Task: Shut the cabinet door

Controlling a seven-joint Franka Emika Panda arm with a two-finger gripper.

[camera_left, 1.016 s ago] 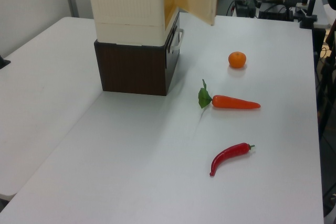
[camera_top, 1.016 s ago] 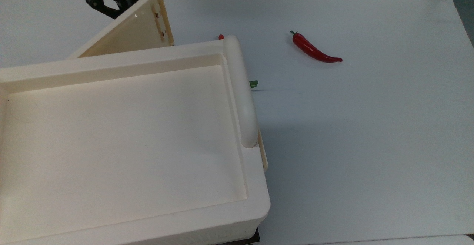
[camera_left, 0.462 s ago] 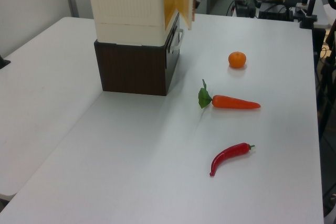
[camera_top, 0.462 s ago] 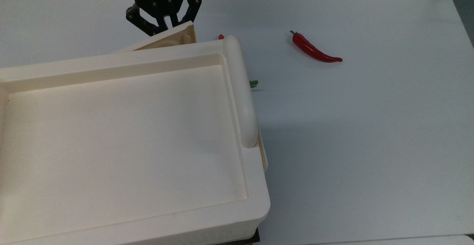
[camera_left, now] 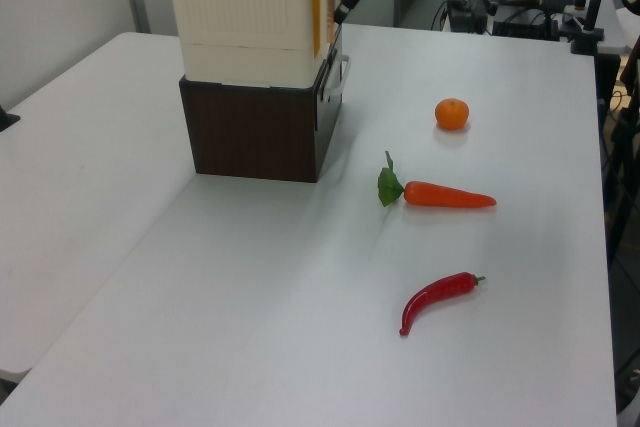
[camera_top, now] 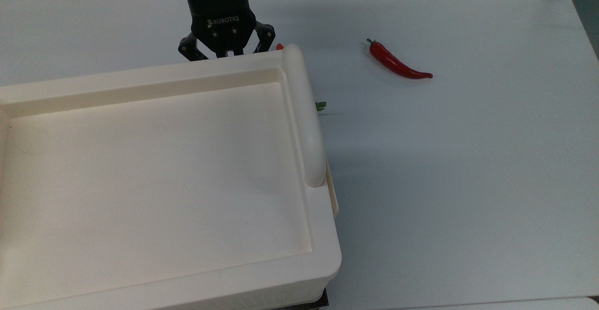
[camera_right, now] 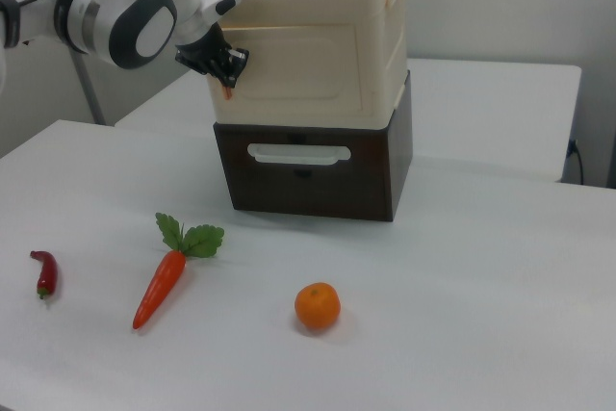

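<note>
The cabinet [camera_right: 318, 31], a cream-white box, is seen stacked on a dark brown drawer unit [camera_right: 313, 166] on the white table [camera_right: 462, 315]. The cabinet door [camera_right: 298, 64] is seen lying flush against the cabinet's front face in the right view, closed or all but closed; in the left view only its thin yellowish edge [camera_left: 326, 2] can be made out at the cabinet's front corner. The gripper [camera_top: 226, 52] is held against the door side of the cabinet, beside the end of the cabinet's thick bar handle [camera_top: 304, 113]. Its fingers [camera_top: 188, 50] are nearly closed, and nothing is gripped between them. In front of the cabinet an orange [camera_right: 318, 306], a carrot [camera_right: 162, 286] and a red chilli [camera_right: 44, 272] are laid out on the table, well apart from it
</note>
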